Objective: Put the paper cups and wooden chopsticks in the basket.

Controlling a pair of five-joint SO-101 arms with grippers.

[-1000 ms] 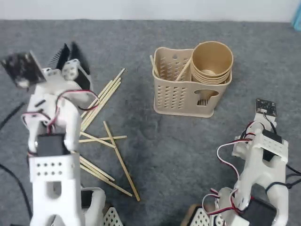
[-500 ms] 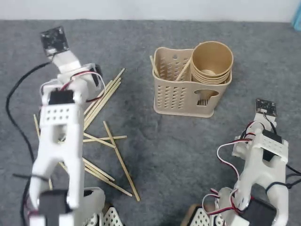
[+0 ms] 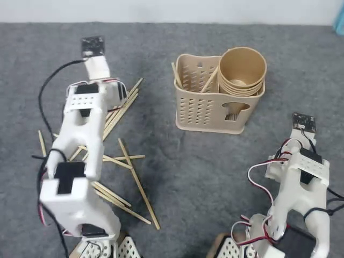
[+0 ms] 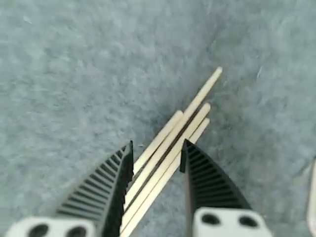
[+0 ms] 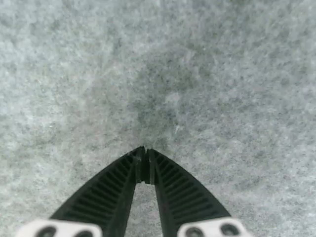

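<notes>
We look down steeply from high over the whole table. Both wrist cameras point close at the table; the left one shares the fanned chopsticks with the high view

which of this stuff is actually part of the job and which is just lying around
Part of the job:
basket
stacked paper cups in it
chopsticks already in it
loose wooden chopsticks lying outside it
left claw, open astride a bundle of them

Just there:
grey carpet
blue object at the edge
right claw, shut over bare carpet
</notes>
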